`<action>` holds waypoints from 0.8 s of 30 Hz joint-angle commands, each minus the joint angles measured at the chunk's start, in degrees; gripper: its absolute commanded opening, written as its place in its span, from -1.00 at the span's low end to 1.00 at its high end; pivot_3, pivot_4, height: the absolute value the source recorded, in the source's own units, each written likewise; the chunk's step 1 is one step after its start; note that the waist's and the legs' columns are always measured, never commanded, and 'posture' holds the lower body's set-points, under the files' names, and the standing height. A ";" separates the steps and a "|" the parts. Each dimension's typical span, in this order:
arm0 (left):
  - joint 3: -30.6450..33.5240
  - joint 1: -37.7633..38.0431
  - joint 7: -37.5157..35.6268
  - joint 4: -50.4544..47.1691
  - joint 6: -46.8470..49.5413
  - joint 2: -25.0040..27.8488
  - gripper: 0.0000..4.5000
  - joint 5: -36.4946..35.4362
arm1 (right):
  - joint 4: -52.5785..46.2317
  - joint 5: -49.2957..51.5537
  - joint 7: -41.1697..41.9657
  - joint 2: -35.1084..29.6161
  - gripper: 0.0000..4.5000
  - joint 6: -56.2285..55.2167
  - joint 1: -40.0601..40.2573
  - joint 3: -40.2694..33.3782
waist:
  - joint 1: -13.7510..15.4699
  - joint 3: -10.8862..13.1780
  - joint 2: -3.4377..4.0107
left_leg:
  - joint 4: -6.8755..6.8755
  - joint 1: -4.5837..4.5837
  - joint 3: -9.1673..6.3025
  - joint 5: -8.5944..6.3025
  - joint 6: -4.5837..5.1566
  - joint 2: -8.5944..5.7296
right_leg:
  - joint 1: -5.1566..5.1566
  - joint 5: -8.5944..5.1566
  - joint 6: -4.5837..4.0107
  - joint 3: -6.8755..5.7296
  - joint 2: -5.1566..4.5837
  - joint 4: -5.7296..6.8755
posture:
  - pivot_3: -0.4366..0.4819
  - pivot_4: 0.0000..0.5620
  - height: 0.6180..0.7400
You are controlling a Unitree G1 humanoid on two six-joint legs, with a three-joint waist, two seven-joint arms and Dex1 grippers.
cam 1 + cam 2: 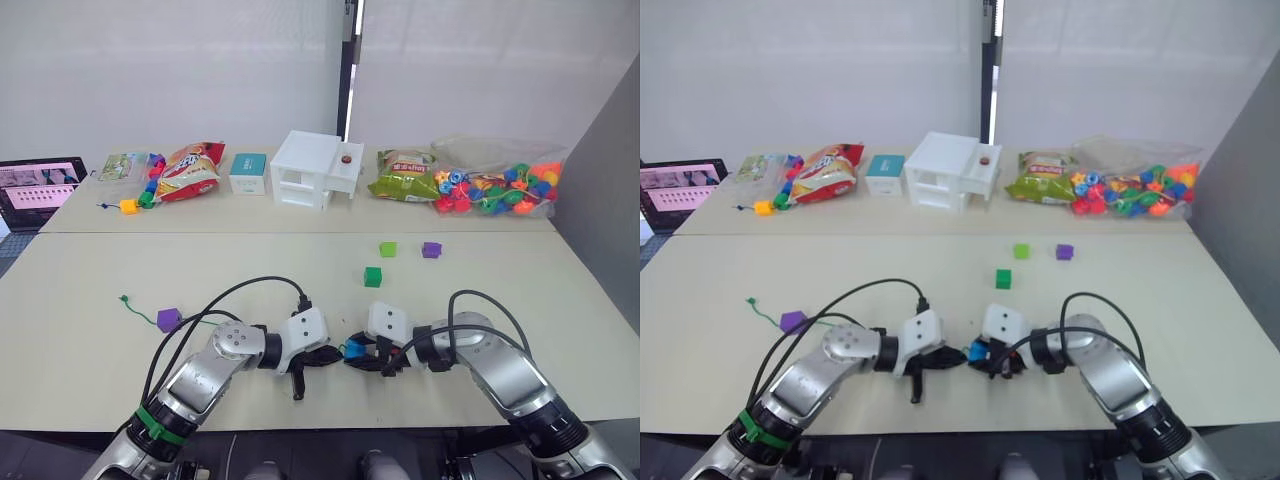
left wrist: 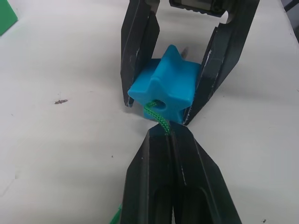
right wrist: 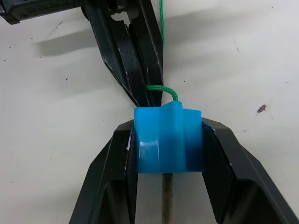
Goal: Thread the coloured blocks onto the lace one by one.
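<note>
Lower centre of the head view: both grippers meet tip to tip just above the table, blue block between them.
blue block: clamped across two opposite faces by the right gripper; star-ridged hard plastic, looks light and rigid, judged slippery on the smooth faces, so a flat-face pinch like this one suits it and leaves the hole clear.
lace: green braided cord, soft and floppy; a short loop runs from the block's hole into the left gripper's tips.
lace tip: stiff grey rod pokes out of the block's far side between the right fingers; judged the best place to take hold for pulling through, since the cord itself would buckle.
left gripper: clenched on the lace right at the block's hole, fingers pressed together.
right gripper state: closed around the blue block, a pad on each side.
purple block: left of centre, sits on the lace close to its knotted end, looks already threaded.
loose blocks: dark green block, light green block, second purple block, right of centre, apart from each other, not yet on the lace.
risk: cord slack near the hole could kink; judged better to pull than push.
</note>
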 commanded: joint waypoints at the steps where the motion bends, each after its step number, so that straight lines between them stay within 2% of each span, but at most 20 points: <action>1: 0.13 -0.75 -1.17 -1.64 0.19 0.78 -0.99 0.03 | 0.97 -0.28 -0.71 0.66 -0.40 -0.38 0.04 0.84 | -0.16 0.00 0.00 | 0.00 0.00 0.00 0.00 0.00 0.00 | 0.00 0.00 0.00 0.00 0.00 0.00 | -0.05 -0.47 1.00; 5: 2.56 -0.36 -2.68 -3.11 2.25 2.59 -0.99 -2.35 | 2.06 -0.92 -0.67 0.76 -0.40 -0.72 -0.32 1.02 | -0.59 0.00 0.00 | -0.01 0.00 -0.01 0.00 0.00 0.01 | -0.02 0.00 0.00 0.00 0.01 0.02 | -0.05 -0.47 1.00; 8: 3.25 -0.50 -3.40 -3.18 1.76 3.87 -0.62 -2.24 | 2.71 -1.07 -0.68 0.89 -0.40 -0.96 -0.61 1.16 | -0.68 0.00 0.00 | -0.01 0.00 -0.02 0.00 0.00 0.01 | -0.02 0.00 0.00 0.00 0.01 0.02 | -0.05 -0.47 1.00; 14: 4.21 -1.94 -3.07 -2.00 1.03 3.99 0.26 -1.66 | 3.25 -1.27 -0.89 0.81 -0.40 -0.90 -0.93 1.00 | -0.67 0.00 0.00 | -0.01 0.00 -0.02 0.00 0.00 0.01 | -0.01 0.00 0.00 -0.01 0.00 0.02 | -0.05 -0.47 1.00; 16: 4.19 -2.61 -2.67 -1.73 0.88 3.92 0.56 -1.20 | 3.29 -1.34 -1.18 0.73 0.08 -1.14 -1.07 0.58 | -0.66 0.00 0.00 | -0.01 0.00 -0.02 0.00 0.00 0.01 | -0.01 0.00 0.00 0.00 0.00 0.02 | -0.05 -0.47 1.00; 19: 3.56 -3.78 -3.30 -1.48 0.87 3.98 0.99 -0.91 | 2.54 -0.33 -0.71 0.06 0.51 -0.40 -1.20 -0.44 | -0.64 0.01 0.01 | 0.00 -0.03 -0.02 0.00 0.00 -0.01 | -0.03 0.00 0.00 -0.01 -0.01 0.03 | -0.05 -0.47 1.00; 22: 2.66 -4.90 -4.59 -1.44 0.94 3.67 1.00 -0.91 | 0.67 1.18 -0.19 -0.73 0.97 0.92 -1.22 -1.87 | -0.49 0.01 0.01 | -0.01 -0.10 -0.03 0.00 0.00 -0.02 | -0.06 0.00 0.00 -0.01 -0.03 0.01 | -0.05 -0.47 1.00; 24: 1.94 -5.79 -5.39 -0.86 0.60 2.96 1.00 -0.96 | -1.42 2.35 0.33 -1.76 0.99 2.11 -1.04 -3.17 | -0.29 0.02 0.02 | 0.00 -0.15 -0.04 -0.01 0.01 -0.04 | -0.08 0.01 0.02 -0.01 -0.05 0.01 | -0.05 -0.47 1.00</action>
